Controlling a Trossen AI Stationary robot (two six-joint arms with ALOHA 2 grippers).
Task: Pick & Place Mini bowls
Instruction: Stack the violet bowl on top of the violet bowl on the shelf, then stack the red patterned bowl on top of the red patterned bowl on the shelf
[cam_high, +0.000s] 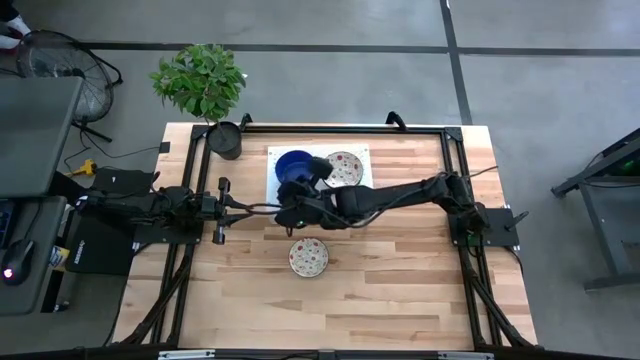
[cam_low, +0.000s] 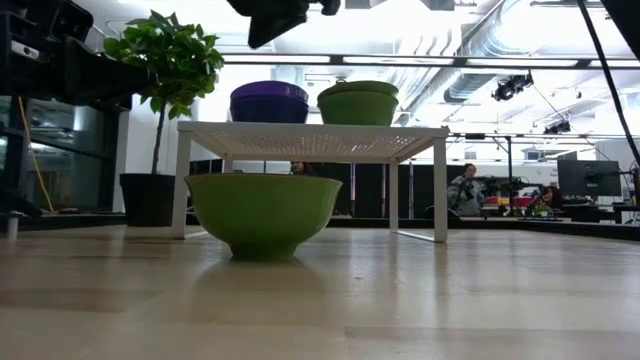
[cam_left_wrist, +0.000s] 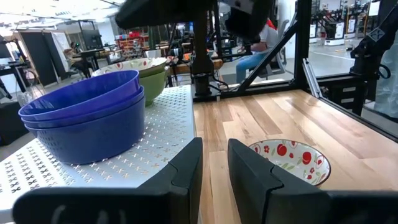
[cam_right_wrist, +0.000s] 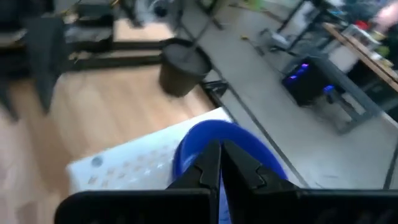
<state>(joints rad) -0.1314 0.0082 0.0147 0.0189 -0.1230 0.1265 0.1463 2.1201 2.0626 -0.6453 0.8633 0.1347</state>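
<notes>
A stack of deep blue mini bowls (cam_high: 291, 164) and a floral mini bowl (cam_high: 344, 168) stand on a white perforated rack (cam_high: 358, 152) at the table's far middle. Another floral mini bowl (cam_high: 308, 257), green outside, rests on its base on the bare wood in front of the rack. My right gripper (cam_high: 316, 168) hangs shut and empty above the blue stack (cam_right_wrist: 205, 140), slanting down toward the table's far left. The low view shows it (cam_low: 275, 18) well clear of the bowls. My left gripper (cam_left_wrist: 214, 158) waits level at the left, its fingers a narrow gap apart, with nothing between them.
A black plant pot (cam_high: 225, 140) with a leafy plant stands at the table's far left corner, beside the rack. A black frame (cam_high: 455, 135) runs along the table's edges. Bare wood lies along the near side of the table (cam_high: 400, 300).
</notes>
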